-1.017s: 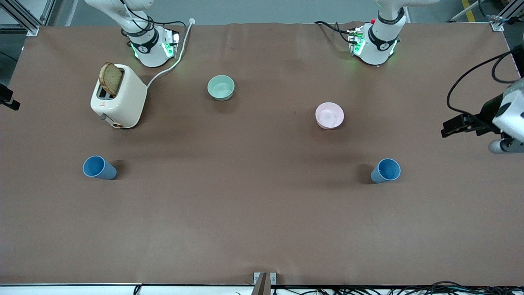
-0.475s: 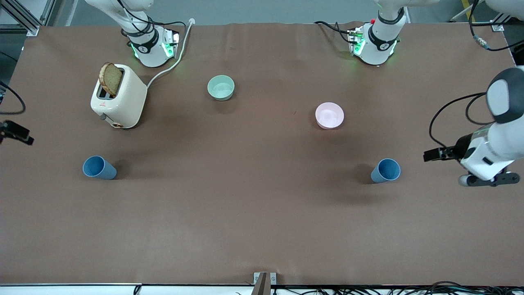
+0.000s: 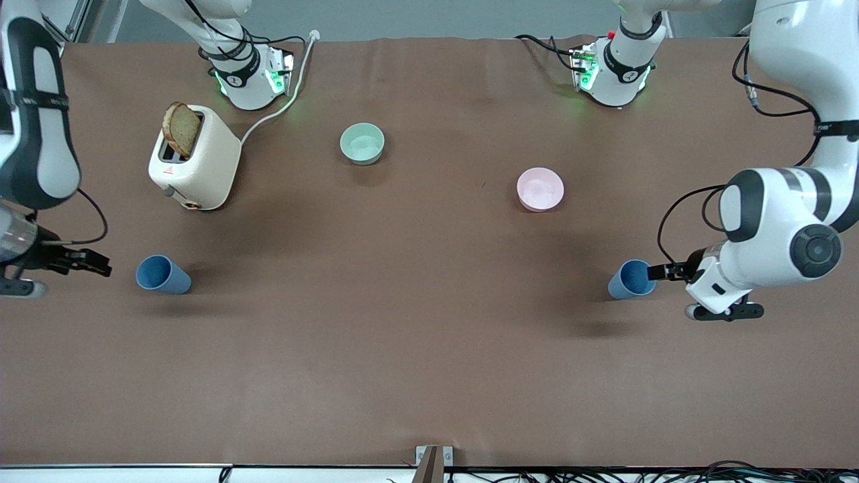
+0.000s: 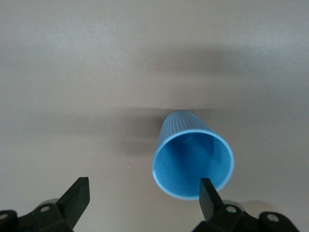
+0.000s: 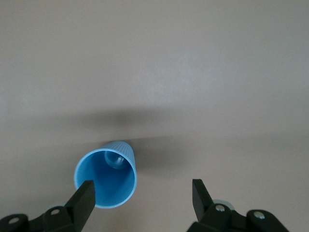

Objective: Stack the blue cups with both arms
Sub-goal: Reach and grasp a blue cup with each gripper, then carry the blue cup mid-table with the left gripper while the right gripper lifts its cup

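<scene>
— Seen from the front camera, where do the blue cups stand?

— One blue cup (image 3: 163, 275) stands toward the right arm's end of the brown counter (image 3: 402, 349), the other blue cup (image 3: 631, 279) toward the left arm's end; both are upright and well apart. The right pincer (image 3: 100, 267) is just beside the first, well above the counter at the frame's edge, with much of its arm cut off. The left pincer (image 3: 654, 272) reaches the second cup's rim, but whether it touches is hard to make out.

— Anything else on the counter?

— A cream toaster (image 3: 194, 166) with a slice of bread (image 3: 182, 129) in its slot, a pale green bowl (image 3: 362, 143) and a pink bowl (image 3: 540, 189), all farther from the camera than the cups.

— And the left wrist view?

— The left pincer (image 4: 144, 193) is spread wide; the cup (image 4: 192, 157) sits off-centre, one fingertip (image 4: 208, 192) overlapping its rim.

— The right wrist view?

— The right pincer (image 5: 143, 193) is likewise spread apart, the cup (image 5: 107, 176) beside one fingertip (image 5: 86, 194), with a glint of light inside it.
</scene>
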